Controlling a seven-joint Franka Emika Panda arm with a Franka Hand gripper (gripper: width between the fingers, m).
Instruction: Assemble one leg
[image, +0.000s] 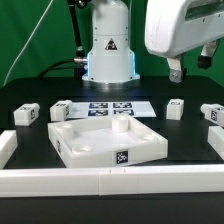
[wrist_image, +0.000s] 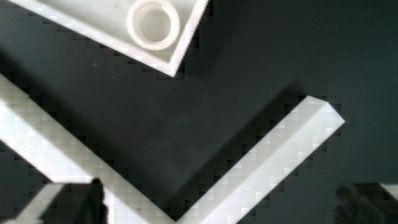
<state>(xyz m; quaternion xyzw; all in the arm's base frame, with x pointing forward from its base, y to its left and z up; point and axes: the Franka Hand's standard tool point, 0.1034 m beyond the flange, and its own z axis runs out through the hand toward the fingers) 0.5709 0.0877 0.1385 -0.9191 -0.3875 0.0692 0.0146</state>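
Observation:
Four white legs with marker tags lie on the black table in the exterior view: two on its left (image: 27, 114) (image: 62, 110) and two on its right (image: 176, 108) (image: 213, 116). The white tray-like tabletop (image: 108, 140) lies in the middle. My gripper (image: 190, 65) hangs high above the right side, open and empty, well above the right legs. In the wrist view the gripper (wrist_image: 214, 205) shows only dark fingertips (wrist_image: 63, 205), spread wide apart. A corner of the tabletop (wrist_image: 134, 30) with a round hole shows there. No leg shows in the wrist view.
The marker board (image: 110, 108) lies behind the tabletop, in front of the robot base (image: 108, 55). A low white wall (image: 110, 182) borders the table at the front and sides. Its corner (wrist_image: 267, 150) shows as a V in the wrist view.

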